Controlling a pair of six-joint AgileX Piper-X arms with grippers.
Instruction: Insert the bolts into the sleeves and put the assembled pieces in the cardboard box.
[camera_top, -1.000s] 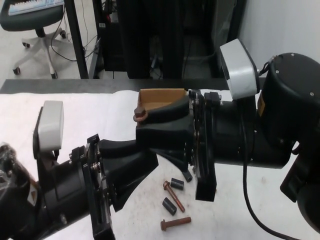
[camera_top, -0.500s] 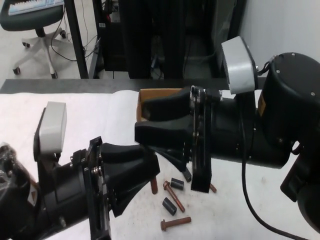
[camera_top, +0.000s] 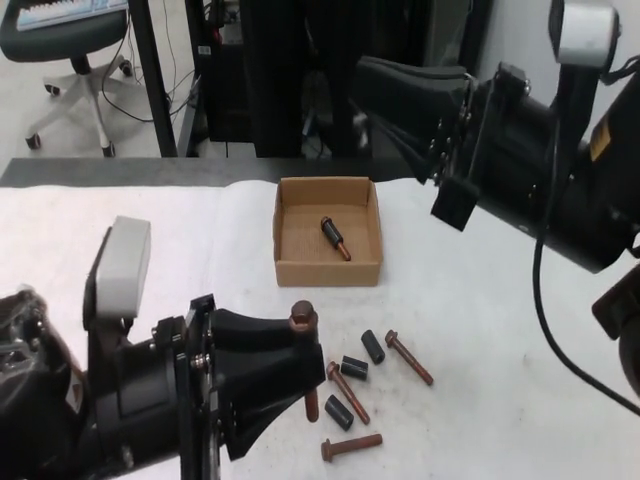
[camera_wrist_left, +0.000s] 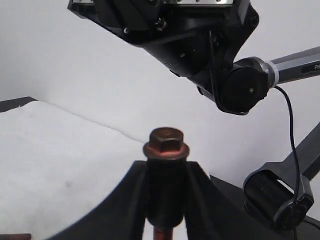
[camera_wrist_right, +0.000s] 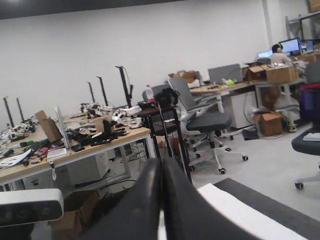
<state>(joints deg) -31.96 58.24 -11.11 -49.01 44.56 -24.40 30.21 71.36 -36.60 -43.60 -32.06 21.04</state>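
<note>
Right gripper has drawn away from the left gripper, jaws pressed together; cardboard box has an assembled piece inside; left gripper pinches an upright bolt.

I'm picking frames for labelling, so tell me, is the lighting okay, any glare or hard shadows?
High view: even light on the bench, faint shadows by the loose bolts, no glare. Left wrist view: left gripper near-black against a bright wall, held bolt lit at its head. Right wrist view: right gripper dark before a bright room.
</note>
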